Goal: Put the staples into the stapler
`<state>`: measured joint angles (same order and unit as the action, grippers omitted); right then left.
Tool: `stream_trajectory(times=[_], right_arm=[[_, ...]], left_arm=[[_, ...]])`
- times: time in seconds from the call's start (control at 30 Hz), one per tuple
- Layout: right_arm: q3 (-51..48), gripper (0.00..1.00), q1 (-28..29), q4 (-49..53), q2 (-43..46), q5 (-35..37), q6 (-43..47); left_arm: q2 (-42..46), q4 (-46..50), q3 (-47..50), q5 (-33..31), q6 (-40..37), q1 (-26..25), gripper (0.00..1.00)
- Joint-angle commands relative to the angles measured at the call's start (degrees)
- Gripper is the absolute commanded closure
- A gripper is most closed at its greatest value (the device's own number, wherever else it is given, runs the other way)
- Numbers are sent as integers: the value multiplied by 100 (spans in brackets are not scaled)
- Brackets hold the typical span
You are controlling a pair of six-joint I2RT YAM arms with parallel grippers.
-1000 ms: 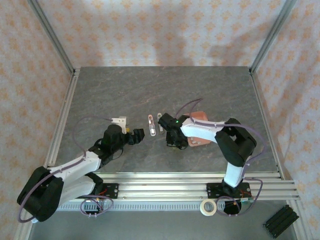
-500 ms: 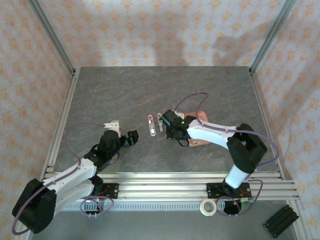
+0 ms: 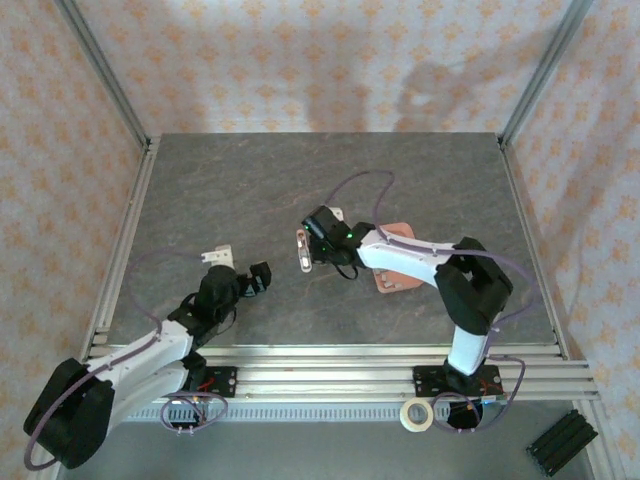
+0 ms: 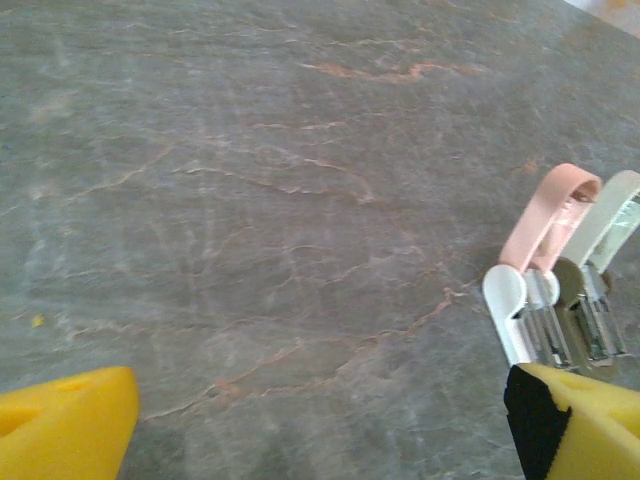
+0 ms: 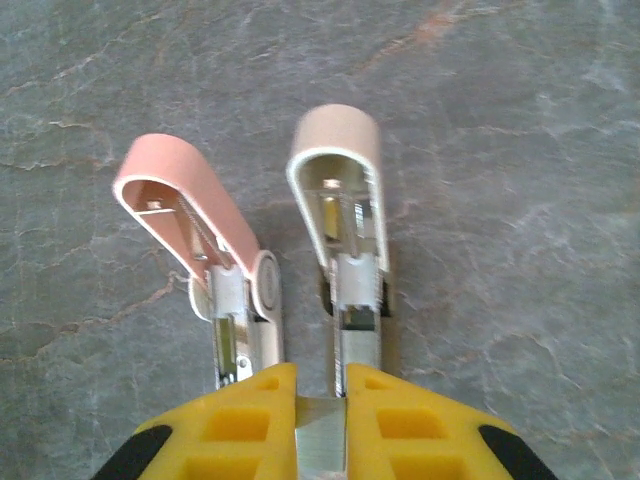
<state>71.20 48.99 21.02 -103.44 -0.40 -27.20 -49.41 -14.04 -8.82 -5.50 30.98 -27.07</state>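
Note:
Two mini staplers lie open side by side on the table, a pink stapler and a beige stapler. My right gripper is shut on a silvery strip of staples, held just over the near end of the beige stapler's channel. From above, the right gripper covers the beige one, with the pink stapler beside it. My left gripper stands open and empty, left of the staplers. Its wrist view has the pink stapler and the beige stapler at the right edge.
The salmon-pink tray lies right of the staplers, partly under the right arm. Bare grey table stretches behind and to the left. Aluminium rails run along the near edge, where a tape roll lies.
The right gripper has swung left from beside the tray to over the beige stapler, carrying the staples. The left gripper has drawn back from the staplers toward the near left.

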Motion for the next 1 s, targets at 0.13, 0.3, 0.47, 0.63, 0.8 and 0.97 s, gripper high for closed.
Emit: stream_trajectory(times=[0.13,0.3,0.47,0.63,0.8,0.97], right_arm=[[658,84,128,-150,-579,-60,383],[970,85,184,27,-947,-187,379],[1152,85,231,294,-1174,-148,458],[1212,85,233,429,-1204,-26,519],[1083,85,234,404,-1116,9,519],[1011,85,242,403,-1127,-21,489]], left_arm=[[554,62,313,-794,-165,-22,4],[431,-34,394,-868,-171,-13,3],[116,-175,355,-826,-331,-9,2],[-151,-274,284,-768,-380,-17,2],[-314,-383,268,-741,-391,-13,2],[-338,-389,227,-719,-383,-18,2]])
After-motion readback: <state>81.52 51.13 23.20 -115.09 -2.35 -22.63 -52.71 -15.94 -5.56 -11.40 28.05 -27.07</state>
